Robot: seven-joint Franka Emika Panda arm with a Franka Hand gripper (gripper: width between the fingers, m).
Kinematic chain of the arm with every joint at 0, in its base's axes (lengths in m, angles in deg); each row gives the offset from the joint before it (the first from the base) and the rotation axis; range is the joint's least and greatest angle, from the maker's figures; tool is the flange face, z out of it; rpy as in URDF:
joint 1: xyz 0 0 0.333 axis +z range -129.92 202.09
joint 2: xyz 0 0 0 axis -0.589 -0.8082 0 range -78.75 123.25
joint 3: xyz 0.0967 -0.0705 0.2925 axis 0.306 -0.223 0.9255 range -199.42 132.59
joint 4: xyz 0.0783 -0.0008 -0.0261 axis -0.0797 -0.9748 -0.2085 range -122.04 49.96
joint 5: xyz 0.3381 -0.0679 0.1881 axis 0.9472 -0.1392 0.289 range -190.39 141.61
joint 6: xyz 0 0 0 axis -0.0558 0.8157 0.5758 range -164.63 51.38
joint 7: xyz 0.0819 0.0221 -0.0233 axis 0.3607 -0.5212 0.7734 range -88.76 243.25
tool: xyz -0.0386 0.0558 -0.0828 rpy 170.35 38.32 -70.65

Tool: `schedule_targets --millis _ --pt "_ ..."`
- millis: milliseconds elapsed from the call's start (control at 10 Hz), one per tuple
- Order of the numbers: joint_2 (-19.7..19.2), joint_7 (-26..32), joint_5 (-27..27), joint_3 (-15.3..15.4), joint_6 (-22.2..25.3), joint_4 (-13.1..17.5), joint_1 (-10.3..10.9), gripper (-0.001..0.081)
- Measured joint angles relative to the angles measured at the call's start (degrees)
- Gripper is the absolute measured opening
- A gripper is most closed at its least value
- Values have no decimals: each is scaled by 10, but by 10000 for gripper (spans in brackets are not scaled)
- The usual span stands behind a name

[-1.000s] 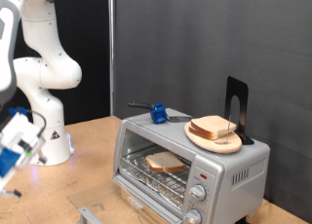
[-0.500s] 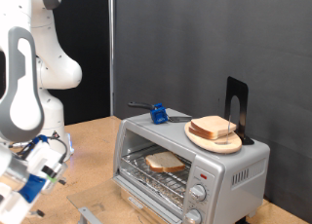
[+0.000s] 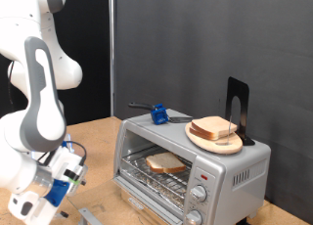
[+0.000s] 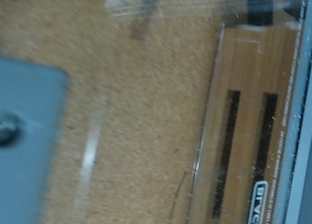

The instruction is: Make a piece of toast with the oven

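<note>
Lying flat inside oven [image 3: 191, 166]: toast [image 3: 164, 163]

White arm bent low, pincer [image 3: 44, 191] near tabletop

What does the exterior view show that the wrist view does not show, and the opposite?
Only the exterior view shows the oven with a piece of toast on its rack, more bread on a wooden plate on top, and the gripper low at the exterior view's left. Only the wrist view shows white lettering up close. Both show the cork tabletop.
</note>
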Motion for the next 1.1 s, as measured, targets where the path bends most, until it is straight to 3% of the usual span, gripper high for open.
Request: schedule_targets --millis 200,500,900,1100 --pt "0 -2 15 17 -2 0 8 808" --pt "12 5 19 19 3 -6 7 808" --pt "78 19 34 19 94 -20 -11 808" --pt "115 18 62 20 103 -36 -12 808"
